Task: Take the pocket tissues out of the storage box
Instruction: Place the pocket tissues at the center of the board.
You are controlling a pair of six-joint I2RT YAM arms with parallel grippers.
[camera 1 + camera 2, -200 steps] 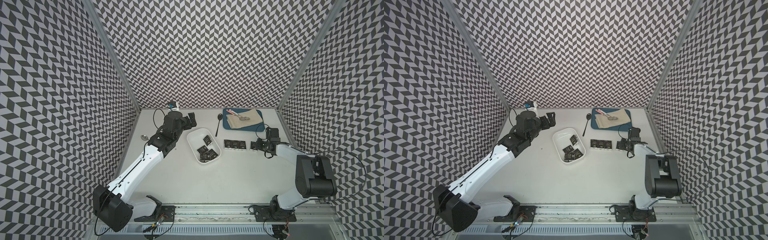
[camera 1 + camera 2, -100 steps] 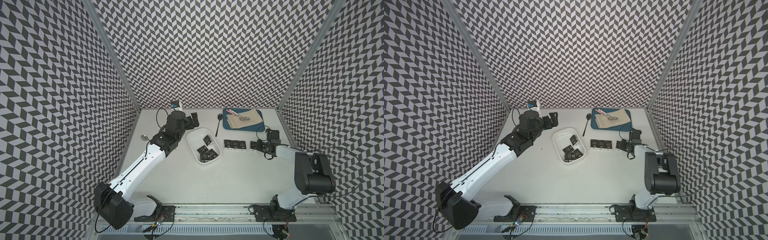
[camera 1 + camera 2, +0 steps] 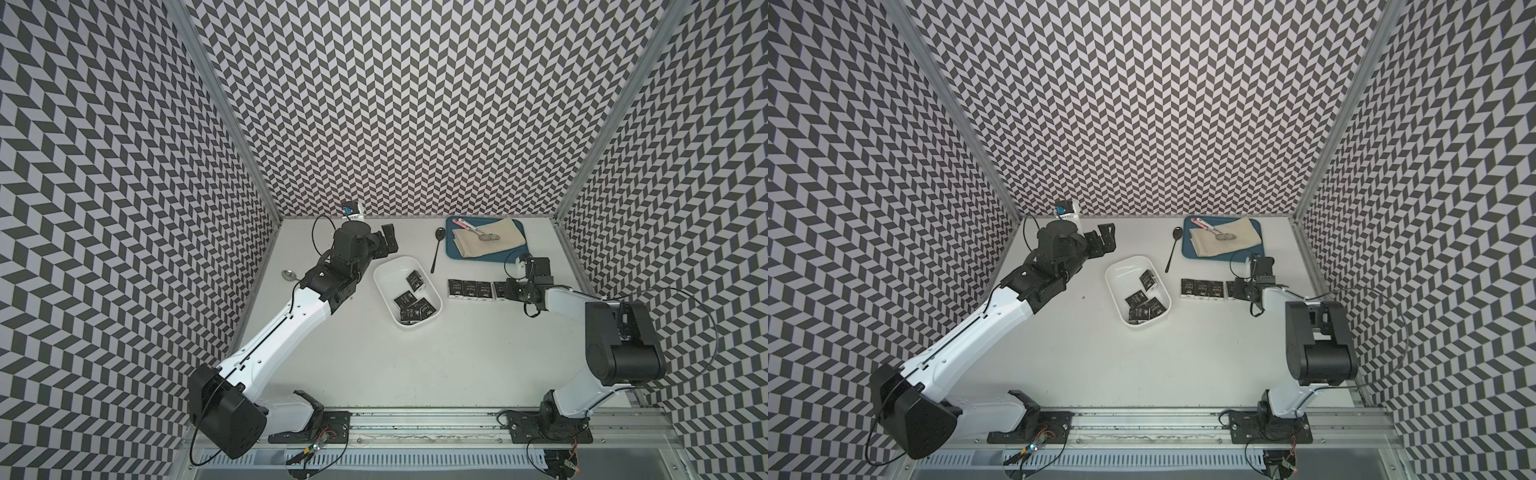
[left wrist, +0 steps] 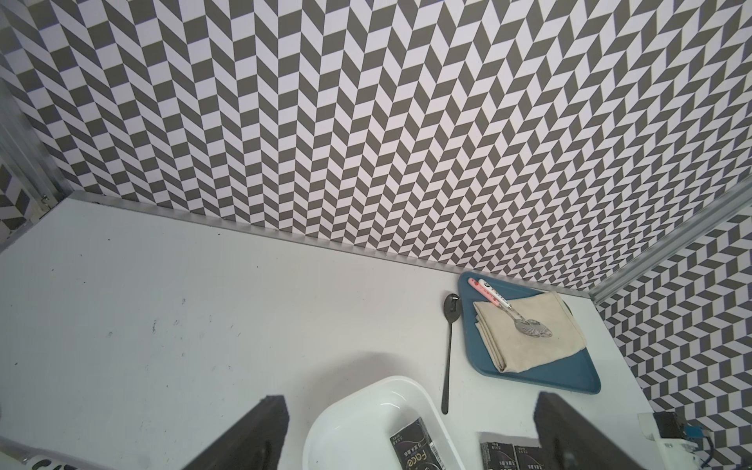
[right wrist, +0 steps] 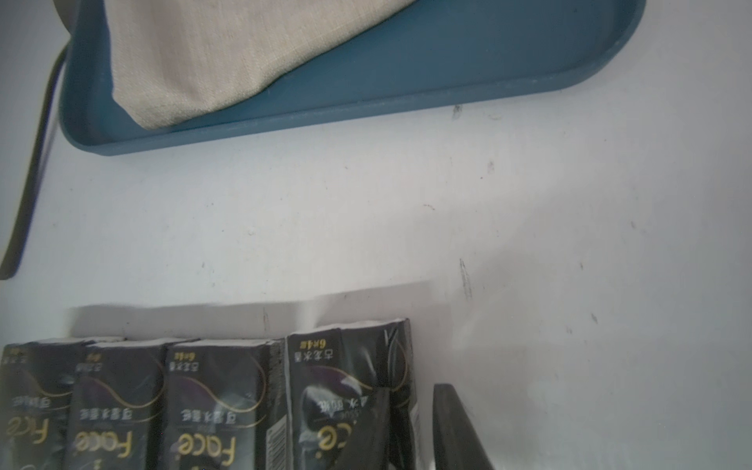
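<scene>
The white desk (image 3: 374, 365) carries the shallow white plastic storage box (image 3: 388, 272) near its middle, long axis running diagonally from far-left to near-right. The left tool (image 3: 386, 241) hangs just beyond the box's far end, fingers spread wide and empty; its arm is the nearer. The right tool (image 3: 503, 290) sits at the end of a row (image 3: 471, 289) of four packets on the desk. I cannot tell whether it pinches the last. Several glossy black pocket tissues (image 3: 417, 309) lie in the box's near half.
</scene>
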